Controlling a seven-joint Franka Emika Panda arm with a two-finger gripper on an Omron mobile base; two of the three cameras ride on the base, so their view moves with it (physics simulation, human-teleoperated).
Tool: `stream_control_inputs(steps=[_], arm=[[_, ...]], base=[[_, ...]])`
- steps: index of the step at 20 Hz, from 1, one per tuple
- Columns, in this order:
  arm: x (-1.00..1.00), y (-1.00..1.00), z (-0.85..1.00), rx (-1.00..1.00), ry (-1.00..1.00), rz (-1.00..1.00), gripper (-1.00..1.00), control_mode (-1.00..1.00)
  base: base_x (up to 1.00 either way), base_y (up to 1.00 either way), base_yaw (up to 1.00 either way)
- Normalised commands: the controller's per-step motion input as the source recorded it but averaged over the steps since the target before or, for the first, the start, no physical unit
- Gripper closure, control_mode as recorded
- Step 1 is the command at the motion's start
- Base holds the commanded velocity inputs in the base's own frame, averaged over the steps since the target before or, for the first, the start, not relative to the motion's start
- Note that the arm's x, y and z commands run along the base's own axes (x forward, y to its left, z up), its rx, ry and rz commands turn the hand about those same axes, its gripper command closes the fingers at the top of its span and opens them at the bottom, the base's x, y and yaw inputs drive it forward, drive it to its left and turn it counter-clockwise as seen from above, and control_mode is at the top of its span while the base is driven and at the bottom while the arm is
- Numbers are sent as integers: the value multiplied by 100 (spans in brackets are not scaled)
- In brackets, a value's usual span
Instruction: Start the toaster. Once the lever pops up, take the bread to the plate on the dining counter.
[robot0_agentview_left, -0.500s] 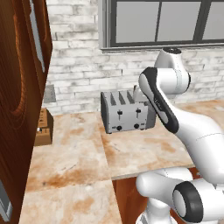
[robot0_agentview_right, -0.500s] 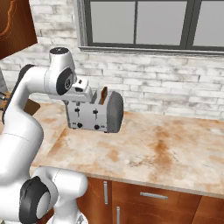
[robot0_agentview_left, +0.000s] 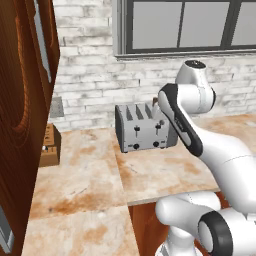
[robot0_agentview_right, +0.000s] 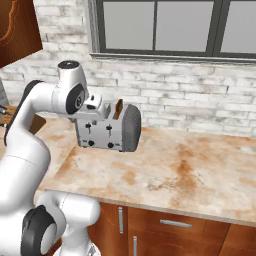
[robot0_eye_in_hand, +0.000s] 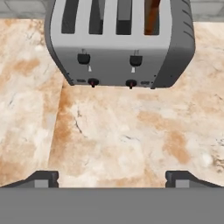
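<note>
Marble counter (robot0_eye_in_hand: 109, 140), toaster (robot0_eye_in_hand: 120, 46) unmoved, bread (robot0_eye_in_hand: 152, 17) still slotted, fingers (robot0_eye_in_hand: 43, 178) spread.

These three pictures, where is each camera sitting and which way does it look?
Left base view: behind the arm's left, facing the toaster on the counter; arm rises at right.
Right base view: behind its right, same toaster and bread; arm at left.
Hand view: on the hand, looking down at the toaster front; open gripper tips at bottom.
All three share the toaster.
</note>
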Motion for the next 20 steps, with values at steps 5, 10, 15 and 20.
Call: stream_control_inputs(steps=[5,10,15,20], arm=[[17,0,-33,0,-5,0,-100,-100],[21,0,-26,0,-8,0,-100,-100],[24,0,-21,0,-8,0,-100,-100],[26,0,-15,0,-3,0,-100,-100]], base=[[0,0,0],[0,0,0],[0,0,0],[0,0,0]])
